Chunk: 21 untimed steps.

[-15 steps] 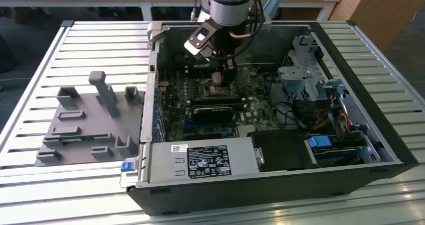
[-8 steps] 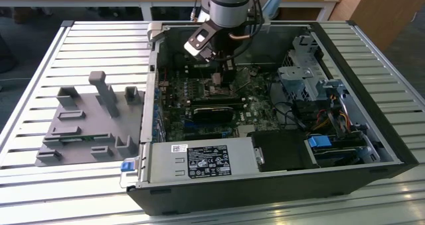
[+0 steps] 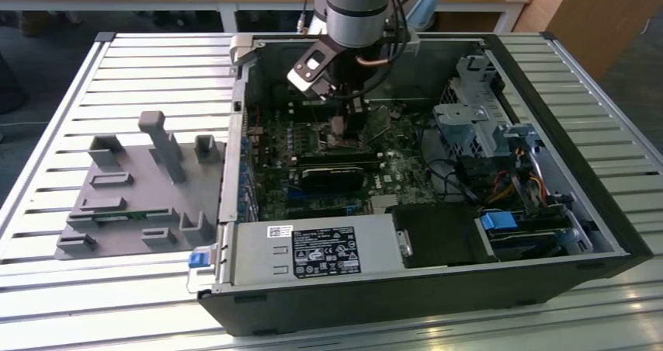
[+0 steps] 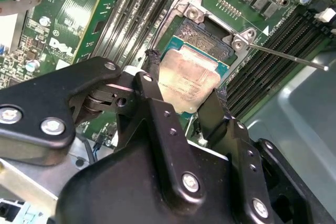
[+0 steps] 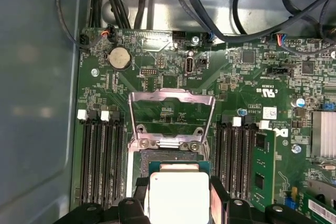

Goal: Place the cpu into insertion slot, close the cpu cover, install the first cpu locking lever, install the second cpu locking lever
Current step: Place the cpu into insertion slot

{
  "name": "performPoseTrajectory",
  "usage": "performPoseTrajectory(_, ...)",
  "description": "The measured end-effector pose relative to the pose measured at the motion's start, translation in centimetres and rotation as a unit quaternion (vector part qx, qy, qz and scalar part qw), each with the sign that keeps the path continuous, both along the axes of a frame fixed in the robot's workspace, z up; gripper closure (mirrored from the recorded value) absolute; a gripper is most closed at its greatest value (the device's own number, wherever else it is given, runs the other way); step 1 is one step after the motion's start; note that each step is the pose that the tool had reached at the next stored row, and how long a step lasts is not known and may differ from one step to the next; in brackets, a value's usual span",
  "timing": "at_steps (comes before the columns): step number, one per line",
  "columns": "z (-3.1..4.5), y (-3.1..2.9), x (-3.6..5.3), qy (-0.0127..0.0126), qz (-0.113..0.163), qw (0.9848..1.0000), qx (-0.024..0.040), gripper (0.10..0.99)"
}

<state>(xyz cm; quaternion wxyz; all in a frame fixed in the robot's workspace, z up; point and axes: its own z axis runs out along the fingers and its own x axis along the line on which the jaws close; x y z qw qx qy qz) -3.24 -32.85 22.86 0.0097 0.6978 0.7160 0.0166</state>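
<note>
so the pincer (image 4: pixel 186 80) is clamped on the cpu (image 5: pixel 178 198) by opposite edges, right over the insertion slot (image 4: pixel 202 36), probably not seated yet, cpu cover (image 5: pixel 173 95) flipped open

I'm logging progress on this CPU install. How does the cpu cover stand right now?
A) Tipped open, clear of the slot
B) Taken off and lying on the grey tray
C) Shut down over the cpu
A: in the first wrist view the cpu cover stands open beyond the slot, with board showing through its window, and the cpu sits gripped between the fingers.
</note>
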Motion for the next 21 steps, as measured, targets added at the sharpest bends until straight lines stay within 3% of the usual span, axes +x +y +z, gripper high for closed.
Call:
performPoseTrajectory(6,-0.65,0.02,-0.02,0.0,-0.001,1.0,-0.0001,0.545)
performPoseTrajectory(21,-1.33,0.25,-0.15,0.0002,-0.006,1.0,0.0,0.545)
